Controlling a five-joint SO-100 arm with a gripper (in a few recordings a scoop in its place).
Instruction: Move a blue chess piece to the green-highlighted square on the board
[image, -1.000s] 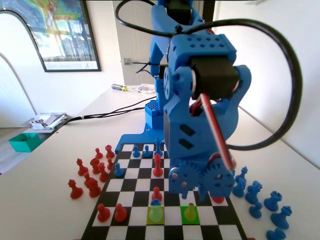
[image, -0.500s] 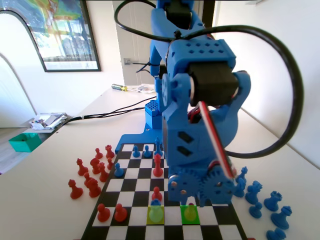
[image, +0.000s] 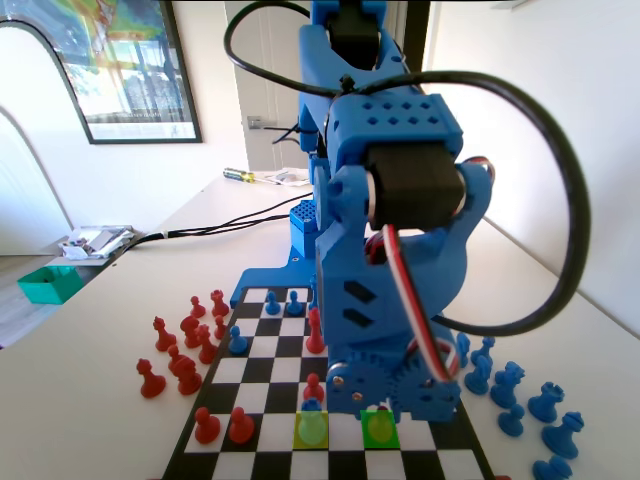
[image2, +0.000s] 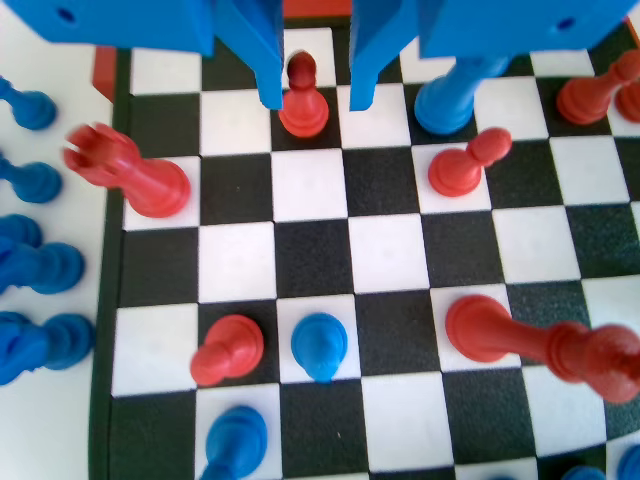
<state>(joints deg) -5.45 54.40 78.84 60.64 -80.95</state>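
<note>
Straddling a red pawn (image2: 302, 98) near the board's (image2: 250, 262) edge, our claw (image2: 312, 85) hangs released and empty. Nothing is gripped, so the task looks barely begun. The green-highlighted square (image: 379, 429) holds a pawn-shaped piece, colour masked; a blue chess piece (image2: 320, 347) waits mid-board.

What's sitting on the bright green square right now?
On the bright green-highlighted square, a small round-headed pawn, tinted green so its colour is unclear. The blue arm's open two-finger pincer hangs over it, hiding the squares behind.

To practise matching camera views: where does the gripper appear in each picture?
Fixed view: the gripper, low centre, over the board's near rows.
Wrist view: top edge, jaws open astride a red pawn.
Shared landmark: spare blue pieces beside the board, right in fixed, left in wrist.
</note>
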